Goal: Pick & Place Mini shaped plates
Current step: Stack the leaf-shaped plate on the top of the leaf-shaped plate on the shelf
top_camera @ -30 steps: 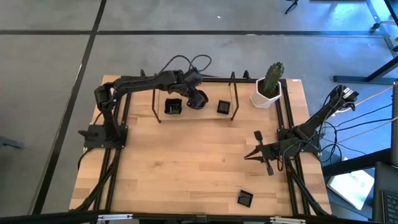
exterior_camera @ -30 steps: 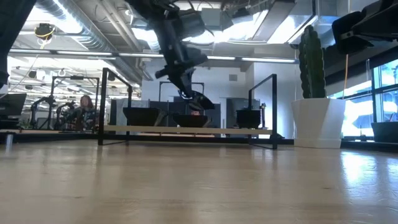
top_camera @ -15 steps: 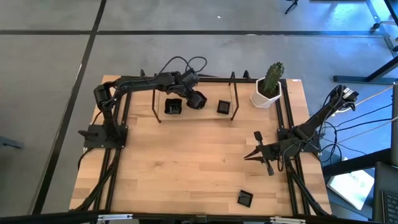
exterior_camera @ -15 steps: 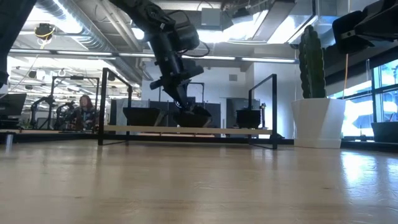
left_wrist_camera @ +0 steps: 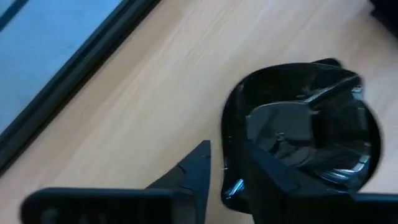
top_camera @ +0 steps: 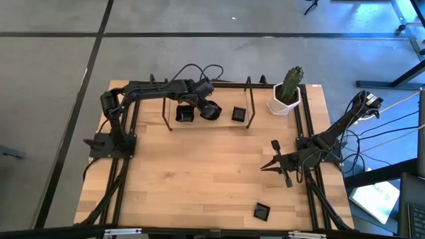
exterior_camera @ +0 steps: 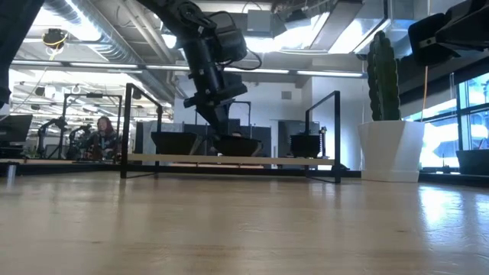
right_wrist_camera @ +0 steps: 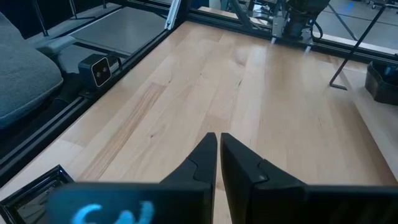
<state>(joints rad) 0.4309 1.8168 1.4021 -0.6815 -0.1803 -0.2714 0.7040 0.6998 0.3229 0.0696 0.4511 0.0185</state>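
My left gripper [top_camera: 210, 110] reaches over the low rack [top_camera: 199, 126] at the table's far side, opening over a rounded, wavy-rimmed glossy black mini plate [left_wrist_camera: 308, 127]. In the low view this plate [exterior_camera: 235, 145] sits level with its neighbours on the rack's board. A square plate [top_camera: 184, 114] lies just left of it and another [top_camera: 238, 114] to its right. A fourth black plate [top_camera: 261, 212] lies near the table's near edge. My right gripper [top_camera: 276, 165] waits shut above the table's right side. My left gripper straddles the plate's rim [left_wrist_camera: 229, 177] on the side nearest the wrist, one finger [left_wrist_camera: 273, 177] inside the dish and the other finger [left_wrist_camera: 194, 171] outside. The fingers come down from above, slanting. The plate's underside appears to rest on the rack's board [exterior_camera: 191, 159].
A white pot with a green cactus [top_camera: 287, 93] stands at the far right corner beside the rack's right post [top_camera: 250, 106]. Bare wood [top_camera: 199, 172] stretches across the table's middle. A person [exterior_camera: 103, 134] sits far off in the room beyond.
My left gripper has come down toward the rack, empty. A second ago the plate already sat on the board; it is still level with the other plates on it. The right arm has kept still.
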